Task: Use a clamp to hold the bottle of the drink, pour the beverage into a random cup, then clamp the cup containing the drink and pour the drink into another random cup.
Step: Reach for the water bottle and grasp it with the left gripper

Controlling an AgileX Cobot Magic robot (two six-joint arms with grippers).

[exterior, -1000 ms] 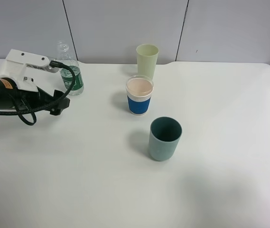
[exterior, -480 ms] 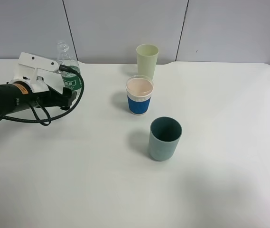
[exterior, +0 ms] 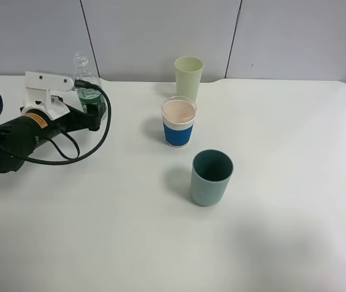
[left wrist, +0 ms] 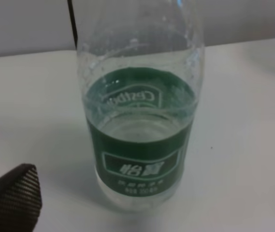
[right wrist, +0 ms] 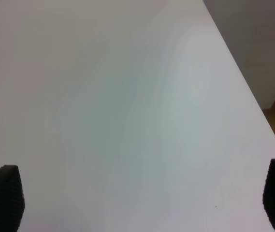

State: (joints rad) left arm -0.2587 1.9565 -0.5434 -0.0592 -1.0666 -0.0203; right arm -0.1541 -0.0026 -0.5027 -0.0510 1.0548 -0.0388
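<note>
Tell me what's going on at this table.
The left gripper is wide open and lined up on the upright green-labelled bottle, which stands just ahead of its fingertips and is not yet clamped. Nothing has been lifted. The blue-sleeved paper cup, the grey-teal tumbler and a pale green cup stand upright mid-table, untouched. The right gripper is open too, over a bare stretch of the white table, holding nothing.

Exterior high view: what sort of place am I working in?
Likely a lab or office test bench, not a kitchen: a wide white table, plain grey wall panels behind it, and a black robot arm beside a small clear green-labelled plastic bottle.
</note>
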